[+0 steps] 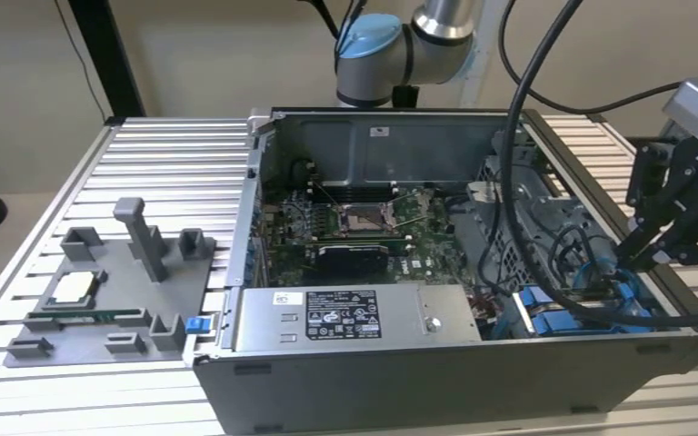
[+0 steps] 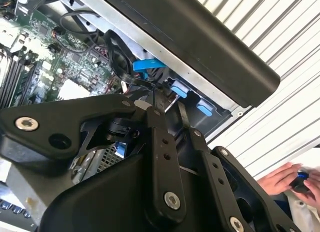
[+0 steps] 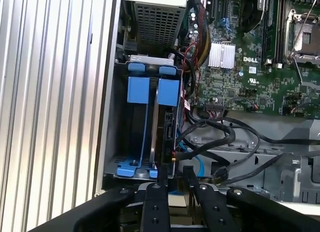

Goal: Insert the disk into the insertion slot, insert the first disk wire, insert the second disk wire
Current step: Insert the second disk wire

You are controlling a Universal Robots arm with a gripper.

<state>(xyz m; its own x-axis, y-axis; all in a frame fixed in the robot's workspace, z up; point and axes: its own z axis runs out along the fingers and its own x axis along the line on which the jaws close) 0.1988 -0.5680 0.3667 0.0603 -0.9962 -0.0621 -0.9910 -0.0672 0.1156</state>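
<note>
Disk [image 3: 166, 126] seen seated on edge in slot [image 3: 134, 168], blue tabs [image 3: 167, 92] at far end. Hand [image 3: 175, 172] poised close to disk's near end; its fingers are open. Loose black wires [image 3: 220, 134] coiled just beside slot. Judged: wire end to be squared with disk's edge, pressed straight, 0 twist, other wires kept clear of hand.

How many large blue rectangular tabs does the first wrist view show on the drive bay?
2, side by side: one blue tab nearer the case wall, the other nearer the motherboard. Others may be hidden.
</note>
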